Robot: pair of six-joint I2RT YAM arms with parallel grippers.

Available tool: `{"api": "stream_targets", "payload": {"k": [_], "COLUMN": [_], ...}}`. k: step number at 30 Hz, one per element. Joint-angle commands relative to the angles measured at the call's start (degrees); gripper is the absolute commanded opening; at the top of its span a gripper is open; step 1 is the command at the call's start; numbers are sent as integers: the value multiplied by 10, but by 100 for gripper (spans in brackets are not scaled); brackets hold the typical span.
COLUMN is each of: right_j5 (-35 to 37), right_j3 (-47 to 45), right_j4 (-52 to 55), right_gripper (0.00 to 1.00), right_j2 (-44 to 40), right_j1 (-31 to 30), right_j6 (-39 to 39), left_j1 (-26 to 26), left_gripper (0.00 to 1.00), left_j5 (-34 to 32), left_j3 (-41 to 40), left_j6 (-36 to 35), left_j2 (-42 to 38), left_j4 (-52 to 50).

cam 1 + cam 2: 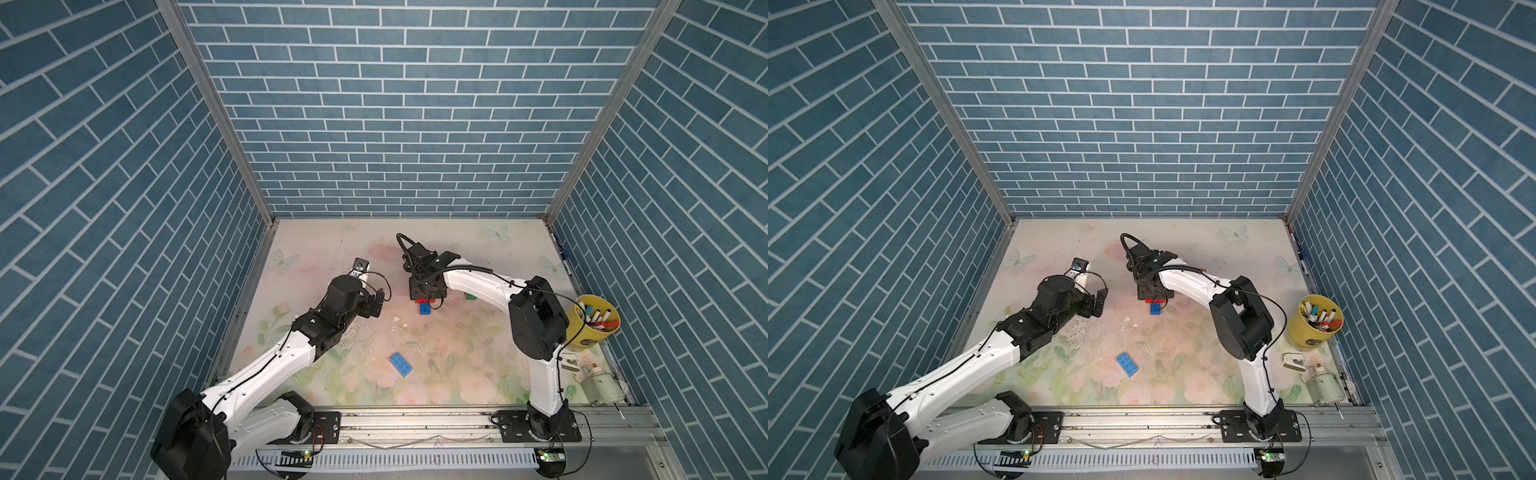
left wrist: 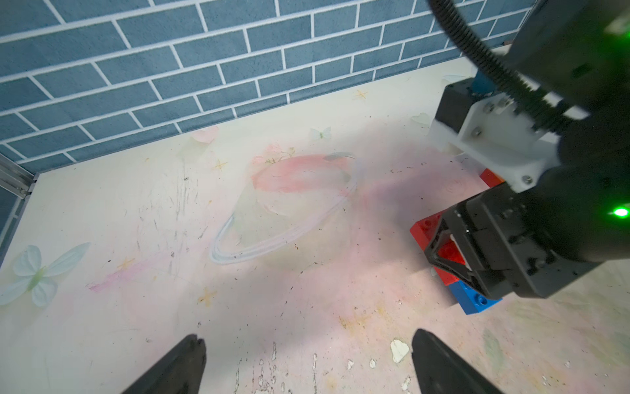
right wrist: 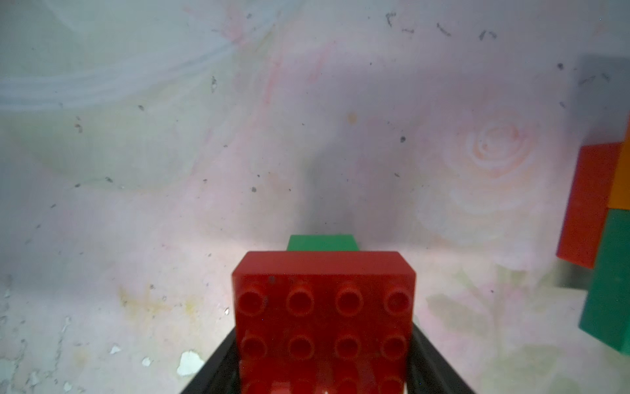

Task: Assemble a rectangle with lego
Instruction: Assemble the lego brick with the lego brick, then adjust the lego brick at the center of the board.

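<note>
A: What did the yellow cup (image 1: 582, 338) hold?
B: Upright markers (image 1: 598, 322).
A: The lego (image 1: 1155, 308)?
B: The right gripper (image 3: 324, 371) pinched a red studded brick (image 3: 324, 307) mid-table, a blue brick (image 1: 424, 309) touching it; a light blue brick (image 1: 400, 364) lay flat toward the front. The left gripper (image 2: 306, 354) stood spread.

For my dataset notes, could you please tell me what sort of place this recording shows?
Likely a lab robot cell: brick-print panels enclose a floral tabletop, and the left arm and right arm are bolted to an aluminium rail.
</note>
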State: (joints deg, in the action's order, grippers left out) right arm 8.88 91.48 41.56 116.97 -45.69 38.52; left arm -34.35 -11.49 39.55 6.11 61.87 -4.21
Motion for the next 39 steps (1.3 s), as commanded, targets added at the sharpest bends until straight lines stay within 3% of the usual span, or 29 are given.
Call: {"api": "stream_targets", "payload": {"k": [1, 6, 16, 23, 28, 32, 39], "right_j5": [-12, -11, -16, -42, -44, -24, -25], "right_j3": [18, 20, 19, 19, 21, -16, -74], "right_j4": [23, 22, 18, -4, 5, 11, 20], "right_gripper": [54, 55, 69, 81, 82, 74, 37], "right_j2": [23, 38, 39, -5, -48, -96, -129], "right_j1": [5, 8, 9, 10, 13, 18, 26], "right_j6": [-5, -10, -22, -48, -64, -67, -86], "left_j1": [5, 5, 5, 4, 5, 5, 4], "left_gripper": [100, 100, 100, 100, 100, 100, 100], "left_j5": [-13, -15, -29, -29, -30, -24, -10], "left_j3": [11, 13, 25, 28, 29, 25, 22], "left_j6": [5, 6, 22, 29, 32, 33, 36], "left_j2": [-6, -3, -4, -12, -13, -20, -17], "left_j4": [-11, -13, -27, -34, -33, -21, -9]}}
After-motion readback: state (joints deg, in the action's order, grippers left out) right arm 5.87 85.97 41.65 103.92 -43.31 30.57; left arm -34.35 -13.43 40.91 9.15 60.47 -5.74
